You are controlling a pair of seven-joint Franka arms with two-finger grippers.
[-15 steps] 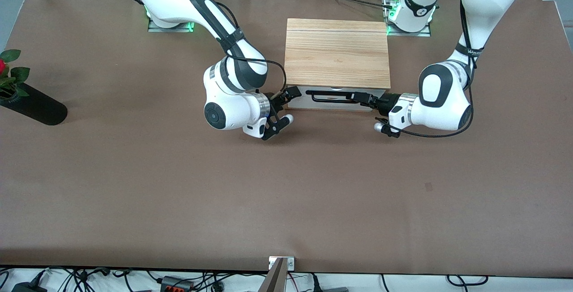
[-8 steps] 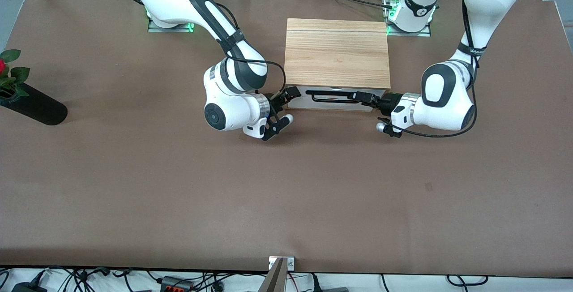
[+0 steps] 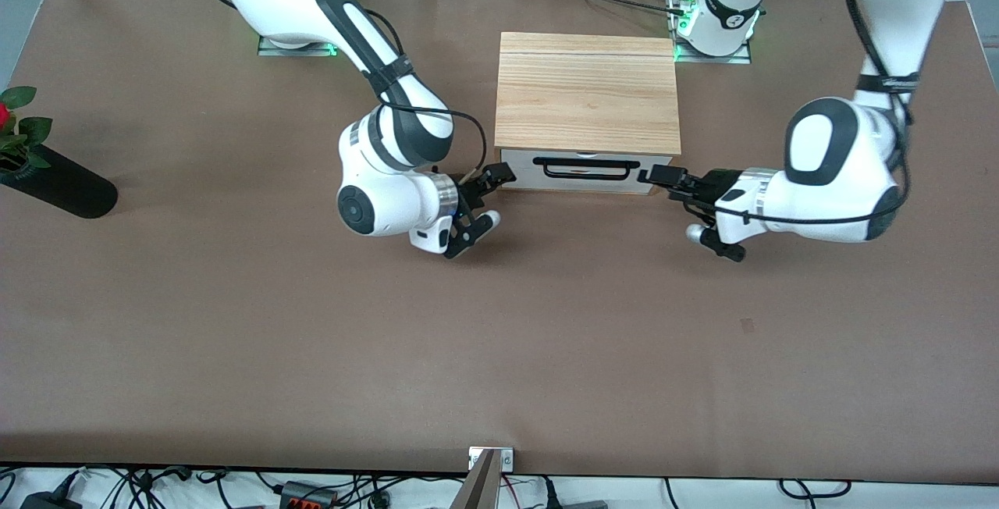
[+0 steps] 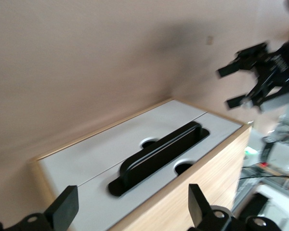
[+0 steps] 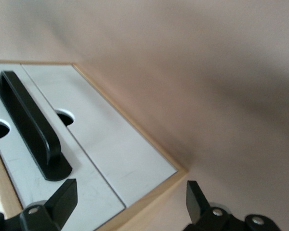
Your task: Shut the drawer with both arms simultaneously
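Drawer sits flush in the wooden box mid-table, left gripper and right gripper just off its front corners, both jaws wide, holding nothing.

Your left arm comes down from its base and bends sharply at the elbow, forearm lying low and level over the table. Your left gripper points toward the right arm's end, its fingers spread wide apart. Your right arm reaches down from its base, wrist curled low over the table. Your right gripper points toward the left arm's end, its fingers likewise spread wide with nothing between them.
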